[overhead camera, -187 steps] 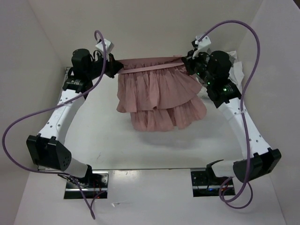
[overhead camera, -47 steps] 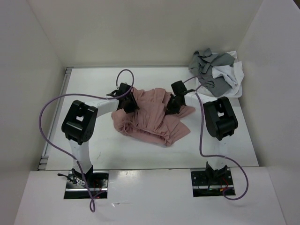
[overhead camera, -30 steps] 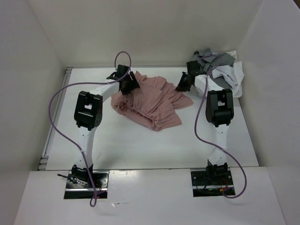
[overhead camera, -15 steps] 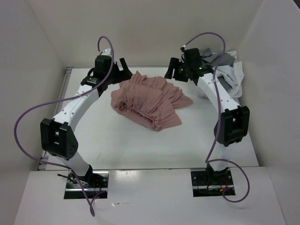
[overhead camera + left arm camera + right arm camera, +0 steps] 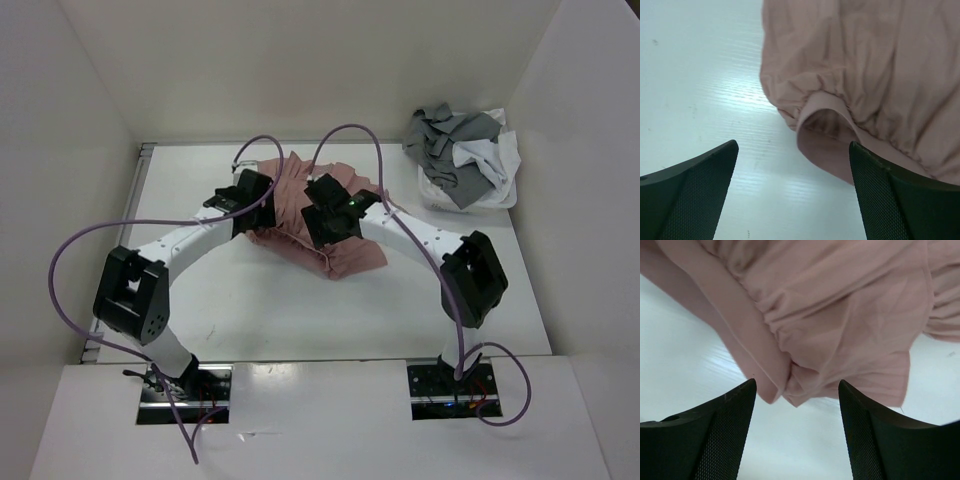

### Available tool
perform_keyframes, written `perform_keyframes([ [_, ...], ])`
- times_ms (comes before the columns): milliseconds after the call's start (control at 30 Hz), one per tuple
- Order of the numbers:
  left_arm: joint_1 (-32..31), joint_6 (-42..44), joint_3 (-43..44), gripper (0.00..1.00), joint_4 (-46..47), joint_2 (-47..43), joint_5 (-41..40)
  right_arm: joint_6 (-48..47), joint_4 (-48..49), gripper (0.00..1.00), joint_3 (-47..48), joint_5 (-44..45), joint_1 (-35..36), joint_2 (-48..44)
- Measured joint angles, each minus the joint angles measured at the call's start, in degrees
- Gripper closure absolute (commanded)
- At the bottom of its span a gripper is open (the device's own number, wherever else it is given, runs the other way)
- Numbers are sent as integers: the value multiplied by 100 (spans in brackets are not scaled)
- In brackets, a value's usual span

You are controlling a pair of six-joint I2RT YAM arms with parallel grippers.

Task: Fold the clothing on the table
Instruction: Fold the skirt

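Note:
The dusty-pink clothing (image 5: 352,254) lies in a rumpled, doubled-over heap on the white table (image 5: 250,300), partly hidden under both wrists. My left gripper (image 5: 250,203) hovers over its left edge, open and empty. In the left wrist view the left gripper (image 5: 793,145) stands wide above the gathered waistband (image 5: 825,145) and bare tabletop. My right gripper (image 5: 328,222) hangs over the heap's middle. The right wrist view shows the right gripper (image 5: 797,382) open, with a folded corner of the clothing (image 5: 840,315) between and below its fingertips, not pinched.
A pile of grey garment (image 5: 445,140) and white garment (image 5: 490,160) sits at the table's back right corner. White walls close in the table on the left, back and right. Purple cables arc above both arms.
Both arms have swung back from the far edge and come down over the clothing, left to its left edge, right to its middle. Both grippers are open. The heap has not shifted.

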Motion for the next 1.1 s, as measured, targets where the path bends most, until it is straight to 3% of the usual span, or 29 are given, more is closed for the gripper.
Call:
perform_keyframes([
  [300,46,-22,4,21,-15,334,-564,210,-55,32,-544,968,466,76],
  [600,63,-39,4,24,46,704,-669,424,-57,44,-798,1121,533,229],
  [667,81,-48,4,31,66,787,-671,474,-48,51,-817,1134,533,229],
  [767,125,-66,4,47,70,905,-678,566,-33,73,-883,1156,533,229],
  [800,142,-79,4,58,70,938,-675,584,-22,78,-909,1178,535,232],
  [900,173,-155,4,79,85,999,-660,684,15,96,-953,1244,549,258],
  [933,170,-184,4,100,90,1016,-654,723,39,100,-962,1268,564,262],
  [1100,157,-210,72,100,-26,1215,-664,870,66,100,-970,1384,649,264],
])
